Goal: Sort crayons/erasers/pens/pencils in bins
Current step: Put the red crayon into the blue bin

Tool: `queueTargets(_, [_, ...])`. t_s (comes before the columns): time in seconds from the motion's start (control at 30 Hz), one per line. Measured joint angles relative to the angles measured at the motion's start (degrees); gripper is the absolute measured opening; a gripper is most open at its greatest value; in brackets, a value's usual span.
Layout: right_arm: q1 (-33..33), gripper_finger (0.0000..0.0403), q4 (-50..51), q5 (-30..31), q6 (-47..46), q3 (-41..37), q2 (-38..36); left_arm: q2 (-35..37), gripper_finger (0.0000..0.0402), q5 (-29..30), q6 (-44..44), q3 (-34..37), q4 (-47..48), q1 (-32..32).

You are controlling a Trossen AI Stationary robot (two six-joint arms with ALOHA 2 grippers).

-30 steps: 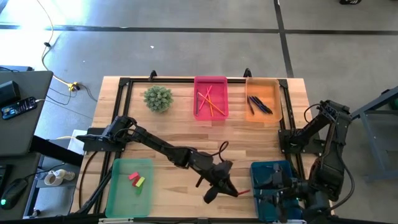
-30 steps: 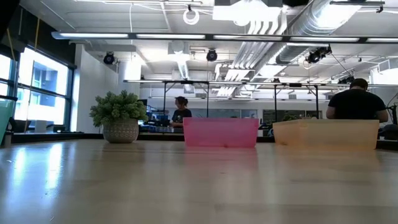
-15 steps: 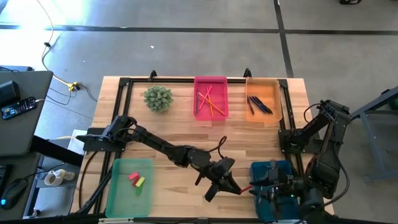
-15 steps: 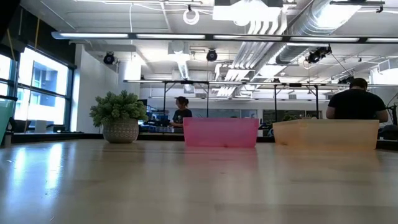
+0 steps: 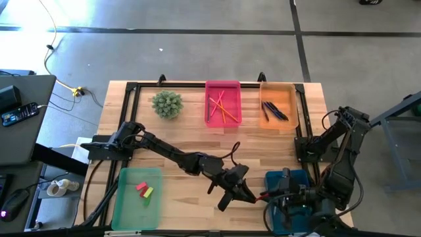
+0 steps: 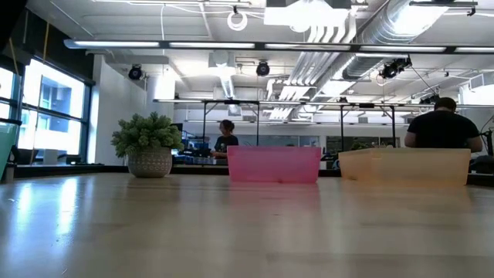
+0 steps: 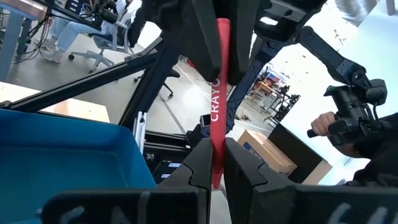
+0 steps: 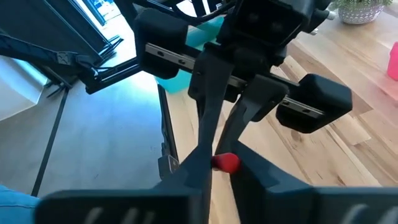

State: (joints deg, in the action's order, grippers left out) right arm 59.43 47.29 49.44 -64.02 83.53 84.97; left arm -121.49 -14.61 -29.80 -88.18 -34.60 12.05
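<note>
Seen from above, a wooden desk (image 5: 191,135) with four bins, two along the far edge and two along the near edge.

At the near left corner, a light green bin (image 5: 125,204) holding small erasers (image 5: 143,189), red and yellow-green, lying close together.

Near the far left corner, a potted plant (image 5: 167,103), standing clear of the bins.

From the left edge, the left arm (image 5: 164,150) stretched diagonally across the desk toward the near right corner.

At the middle of the far edge, a pink bin (image 5: 223,85) with thin pencils (image 5: 220,108) in orange, red and green, crossed over one another.

Close to the near edge, just left of the teal bin, the left gripper (image 5: 245,194) clenched on a red crayon (image 5: 258,196). In the left wrist view, that crayon (image 7: 216,99) pinched between the two dark fingers (image 7: 202,158), its printed letters visible.

Right beside it, the right gripper (image 5: 268,195), meeting the left one tip to tip, closed on the crayon's other end; in the right wrist view, the crayon's round red end (image 8: 226,163) squeezed between the fingers (image 8: 198,158).

At the far right corner, an orange bin (image 5: 278,89) containing dark pens (image 5: 275,110).

At the near right corner, a teal bin (image 5: 276,179), partly covered by the right arm (image 5: 342,164).

In the low view, two people (image 6: 444,127) in the room beyond the far edge.
</note>
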Motion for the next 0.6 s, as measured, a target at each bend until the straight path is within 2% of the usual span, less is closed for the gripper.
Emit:
queueTargets(0.1, [0.0, 0.0011, 0.1, 0.0, 0.0, 0.0, 0.0, 0.0, 0.0010, -0.1, 0.1, 0.0, 0.1, 0.0])
queueTargets(0.33, [0.0, 0.0021, 0.7, -0.4, -0.1, 0.0, 0.0, 0.0, 0.0025, 1.0, 1.2, 0.0, 0.4, 0.0])
queueTargets(0.43, [0.0, 0.0010, 2.5, -0.9, -0.3, 0.0, 0.0, 0.0, 0.0043, 3.3, 1.8, 0.0, 1.8, 0.0])
queueTargets(0.6, [0.0, 0.0009, 7.7, -3.7, -4.3, 0.0, 0.0, 0.0, 0.0087, 3.8, 1.9, 0.0, 6.8, -0.6])
